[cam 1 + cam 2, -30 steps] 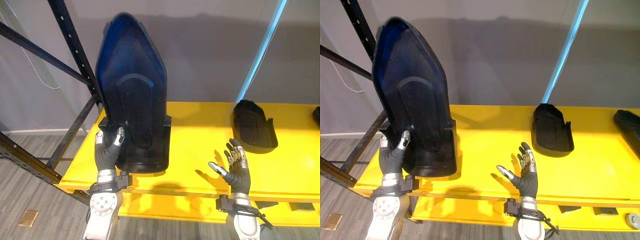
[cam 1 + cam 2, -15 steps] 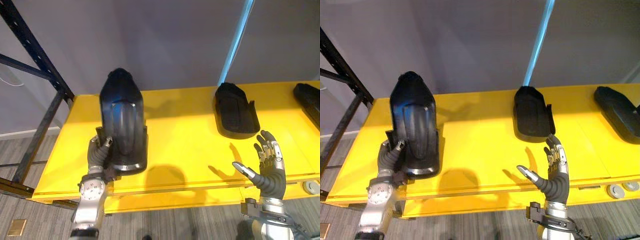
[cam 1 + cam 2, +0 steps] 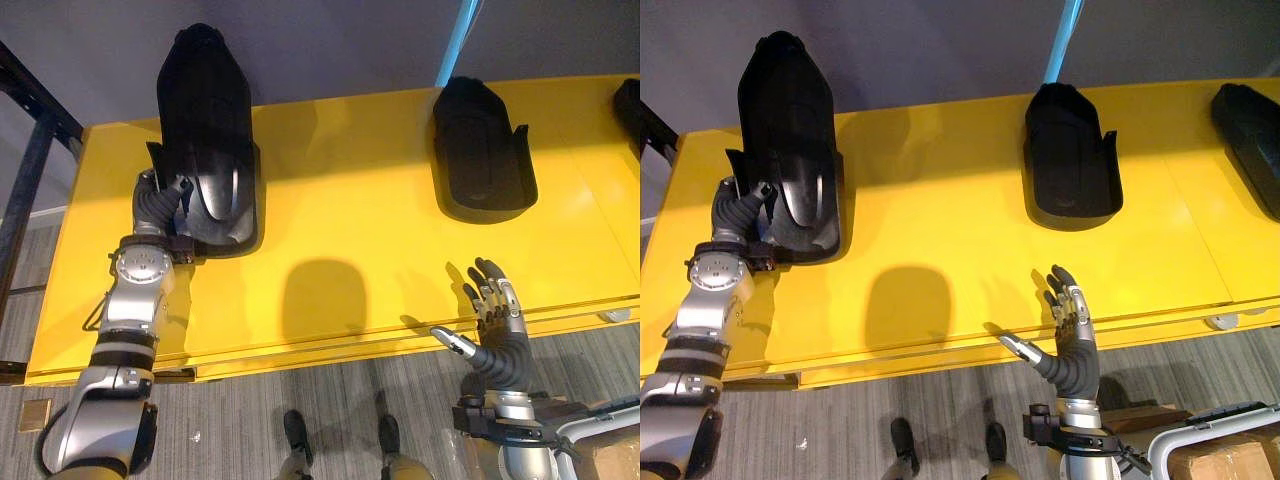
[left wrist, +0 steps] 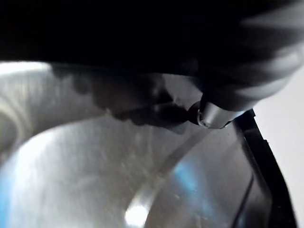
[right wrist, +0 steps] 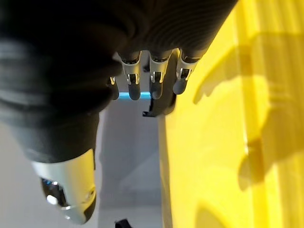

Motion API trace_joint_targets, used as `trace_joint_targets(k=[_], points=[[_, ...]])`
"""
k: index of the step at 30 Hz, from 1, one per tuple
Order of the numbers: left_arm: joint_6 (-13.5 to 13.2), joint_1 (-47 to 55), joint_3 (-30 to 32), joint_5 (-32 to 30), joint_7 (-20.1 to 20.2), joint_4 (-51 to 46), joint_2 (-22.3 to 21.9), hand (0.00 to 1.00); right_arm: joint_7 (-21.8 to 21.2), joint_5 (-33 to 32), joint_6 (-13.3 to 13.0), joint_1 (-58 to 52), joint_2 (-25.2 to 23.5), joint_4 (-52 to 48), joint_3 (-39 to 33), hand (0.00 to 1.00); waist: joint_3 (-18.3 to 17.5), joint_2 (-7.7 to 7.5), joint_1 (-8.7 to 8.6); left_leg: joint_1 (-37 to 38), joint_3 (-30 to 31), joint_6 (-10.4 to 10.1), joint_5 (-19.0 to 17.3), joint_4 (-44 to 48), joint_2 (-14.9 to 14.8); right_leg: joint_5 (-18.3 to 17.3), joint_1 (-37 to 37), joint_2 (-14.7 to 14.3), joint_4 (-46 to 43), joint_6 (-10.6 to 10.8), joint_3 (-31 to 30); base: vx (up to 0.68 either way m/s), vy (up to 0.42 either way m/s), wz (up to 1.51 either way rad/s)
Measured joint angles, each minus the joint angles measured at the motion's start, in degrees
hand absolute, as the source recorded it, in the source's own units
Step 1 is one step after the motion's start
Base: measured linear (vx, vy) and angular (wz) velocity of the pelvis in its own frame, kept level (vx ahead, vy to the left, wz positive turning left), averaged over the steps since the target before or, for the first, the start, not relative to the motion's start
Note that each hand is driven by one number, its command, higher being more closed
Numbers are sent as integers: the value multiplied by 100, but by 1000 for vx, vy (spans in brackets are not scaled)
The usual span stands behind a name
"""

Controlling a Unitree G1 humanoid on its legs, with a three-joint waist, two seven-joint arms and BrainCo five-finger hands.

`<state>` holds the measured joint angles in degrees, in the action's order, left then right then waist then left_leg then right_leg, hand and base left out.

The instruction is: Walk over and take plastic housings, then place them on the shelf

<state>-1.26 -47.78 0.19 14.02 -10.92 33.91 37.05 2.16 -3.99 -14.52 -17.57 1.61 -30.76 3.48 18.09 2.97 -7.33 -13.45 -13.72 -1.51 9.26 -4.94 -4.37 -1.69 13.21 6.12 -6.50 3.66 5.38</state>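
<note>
The left hand (image 3: 160, 205) pinches the near corner of a long black plastic housing (image 3: 208, 120) tilted on the yellow shelf (image 3: 350, 210), its far end raised (a second black housing (image 3: 485, 150) lies further right); the right hand (image 3: 497, 340), fingers spread and empty, hovers by the shelf's front edge.

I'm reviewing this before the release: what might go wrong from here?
The left hand pinches the near corner of the large black housing on the yellow shelf; if it withdraws without opening, it may drag the housing toward the front edge. The open right hand hovers by that edge and might knock it.
</note>
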Motion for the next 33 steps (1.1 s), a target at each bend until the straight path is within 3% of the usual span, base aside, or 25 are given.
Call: trace_joint_targets(k=[3,4,18,25,33], points=[[37,-195,-4,52,-8,113,39,100,-3,-5,0,-5,2,0,78,0,88,-11,-22,8,-22,-3,2,0,-30,0,6,-31,-1,0,-19,3,-17,-7],[44,-211,-4,67,-8,121,38,0,-3,-27,0,-5,1,0,119,0,107,-16,-26,7,-30,-7,5,0,-52,0,16,-51,-3,-1,-25,2,-18,-5],[159,-349,-68,562,-135,235,31,0,-2,-120,5,-22,-5,0,279,0,198,-114,-4,72,-93,-30,34,-1,-90,-1,60,-89,-115,-4,-124,-7,4,-3],[205,1021,-41,951,-275,-1852,-545,0,-2,-102,80,-26,-24,1,322,0,198,-113,9,264,-43,-30,33,-2,-89,-2,-186,-87,-48,-4,-64,10,6,3],[193,1254,300,912,-514,-2522,-818,0,-14,-67,198,-54,-25,110,67,0,30,-102,32,425,21,-31,42,-4,-74,-1,-405,-75,-32,-3,8,-21,7,4]])
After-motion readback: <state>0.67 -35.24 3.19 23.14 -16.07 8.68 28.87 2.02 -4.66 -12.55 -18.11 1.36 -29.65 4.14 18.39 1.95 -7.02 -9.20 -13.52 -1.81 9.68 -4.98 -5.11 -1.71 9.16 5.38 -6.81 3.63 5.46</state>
